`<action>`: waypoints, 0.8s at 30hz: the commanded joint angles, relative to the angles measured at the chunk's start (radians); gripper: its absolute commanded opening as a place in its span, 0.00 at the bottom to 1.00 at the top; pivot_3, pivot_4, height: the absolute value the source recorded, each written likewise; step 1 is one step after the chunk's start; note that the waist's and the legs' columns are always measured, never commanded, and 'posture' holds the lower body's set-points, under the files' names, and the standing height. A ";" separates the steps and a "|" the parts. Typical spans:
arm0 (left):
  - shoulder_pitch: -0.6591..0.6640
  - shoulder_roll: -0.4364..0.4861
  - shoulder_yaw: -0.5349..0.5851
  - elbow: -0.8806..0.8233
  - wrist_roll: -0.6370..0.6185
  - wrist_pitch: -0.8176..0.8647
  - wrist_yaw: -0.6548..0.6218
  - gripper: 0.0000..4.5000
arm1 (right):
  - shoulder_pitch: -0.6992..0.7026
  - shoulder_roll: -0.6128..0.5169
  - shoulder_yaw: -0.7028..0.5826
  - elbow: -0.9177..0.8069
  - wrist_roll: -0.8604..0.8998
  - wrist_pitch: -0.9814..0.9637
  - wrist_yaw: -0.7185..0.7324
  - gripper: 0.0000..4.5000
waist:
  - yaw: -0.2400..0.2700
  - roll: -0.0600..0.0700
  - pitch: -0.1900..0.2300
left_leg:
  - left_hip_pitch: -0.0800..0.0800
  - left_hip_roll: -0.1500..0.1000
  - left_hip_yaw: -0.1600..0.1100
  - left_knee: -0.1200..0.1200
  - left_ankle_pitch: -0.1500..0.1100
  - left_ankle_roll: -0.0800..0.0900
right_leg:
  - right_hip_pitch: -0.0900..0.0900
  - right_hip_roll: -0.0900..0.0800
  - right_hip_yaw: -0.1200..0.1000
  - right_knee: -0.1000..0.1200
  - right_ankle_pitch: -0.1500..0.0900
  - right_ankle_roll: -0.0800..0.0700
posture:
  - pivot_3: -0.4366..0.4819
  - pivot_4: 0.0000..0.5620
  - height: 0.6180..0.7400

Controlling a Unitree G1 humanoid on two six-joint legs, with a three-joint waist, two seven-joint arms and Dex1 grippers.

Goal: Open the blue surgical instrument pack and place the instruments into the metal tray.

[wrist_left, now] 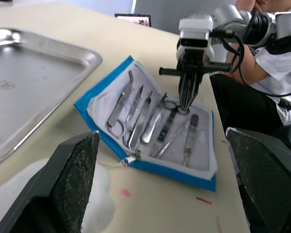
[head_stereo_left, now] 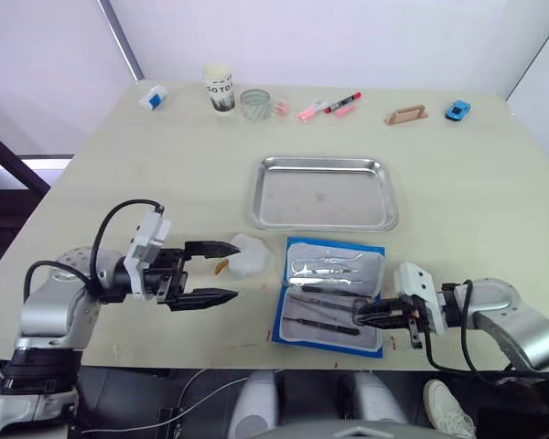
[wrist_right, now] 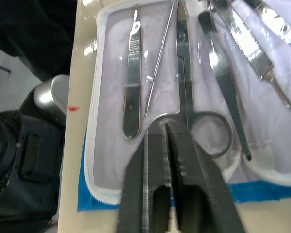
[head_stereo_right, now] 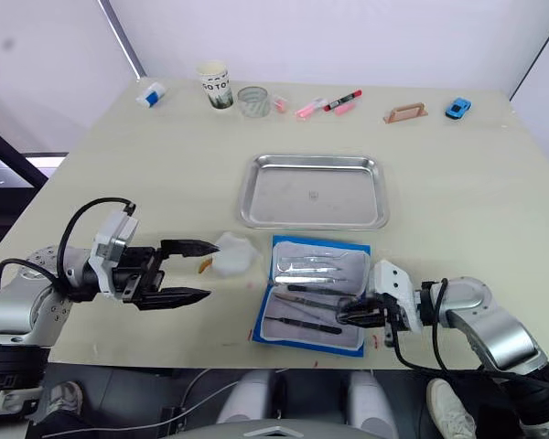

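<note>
- Blue surgical instrument pack point(head_stereo_left: 332, 293): lies unzipped and spread flat at the near edge of the table point(head_stereo_left: 119, 165), pale lining up, so every tool is exposed for picking.
- Instruments point(wrist_left: 145, 116): slim steel pieces lie in a row on the lining, among them ring-handled scissors point(wrist_right: 191, 92), a flat scalpel handle point(wrist_right: 131, 82) and a thin probe point(wrist_right: 160, 63); none has yet left the pack.
- Metal tray point(head_stereo_left: 325, 192): just beyond the pack, near but apart from it, with nothing in it; its closeness keeps each transfer short.
- Right gripper point(head_stereo_left: 361, 315): at the near half of the pack, its fingers pressed almost together at a finger ring of the scissors. The tips are starting to open at that ring and hold nothing; the scissors still lie in the pack.
- Left gripper point(head_stereo_left: 218, 272): hovers over the table well to the left of the pack, fingers spread wide and holding nothing, apparently waiting.
- White crumpled wad point(head_stereo_left: 247, 256): lies between the left gripper and the pack, with a small orange piece point(head_stereo_left: 220, 266) beside it.
- Far edge: paper cup point(head_stereo_left: 219, 88), glass point(head_stereo_left: 254, 103), marker pens point(head_stereo_left: 329, 107), blue toy car point(head_stereo_left: 457, 111), all well clear of the work.
</note>
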 commanded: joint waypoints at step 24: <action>0.013 -0.025 -0.043 -0.017 0.010 -0.107 -0.005 1.00 | -0.001 0.125 -0.023 0.216 -0.148 -0.390 -0.026 0.81 | 0.000 0.000 0.001 | 0.000 0.000 0.006 0.000 0.000 0.000 | 0.000 0.000 0.000 0.000 0.000 0.001 | 0.48 0.27 1.00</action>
